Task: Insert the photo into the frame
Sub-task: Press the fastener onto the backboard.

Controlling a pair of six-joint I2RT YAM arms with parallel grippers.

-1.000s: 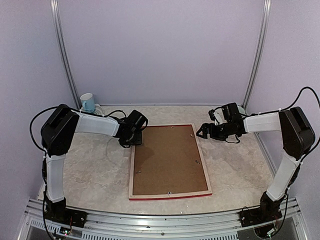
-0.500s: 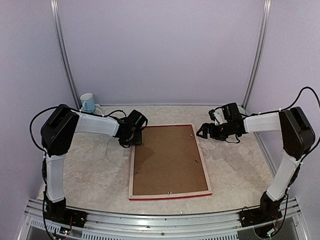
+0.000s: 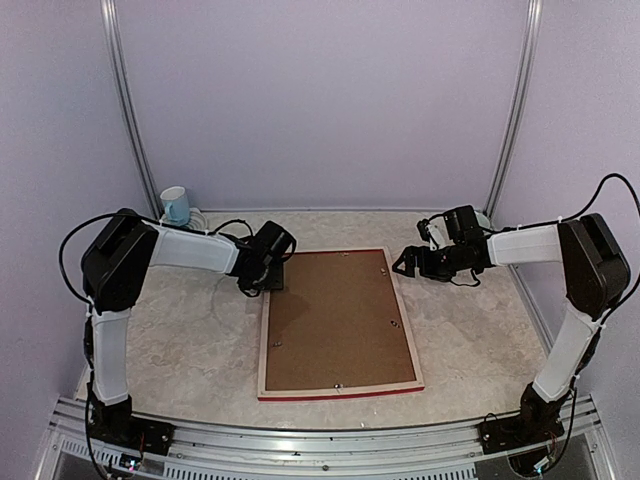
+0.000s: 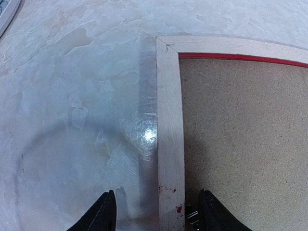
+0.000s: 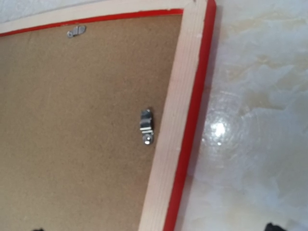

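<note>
The frame (image 3: 263,345) lies face down on the table, pale wood rails up, with a thin red edge showing. A brown backing board (image 3: 335,320) fills it, so the photo is hidden. My left gripper (image 3: 272,280) is at the frame's far left corner. In the left wrist view its jaws (image 4: 158,214) are open astride the left rail (image 4: 169,120), with a gap on each side. My right gripper (image 3: 405,265) hovers open over the far right corner. The right wrist view shows the right rail (image 5: 175,125) and a metal clip (image 5: 146,126) on the board (image 5: 72,120).
A light blue mug (image 3: 176,205) stands at the back left corner of the table, on a white dish (image 4: 7,14). Walls close the table in on three sides. More small clips (image 3: 278,342) sit along the board's edges.
The left gripper's jaws have spread a little wider around the rail. Both arms and the frame stay where they were.
</note>
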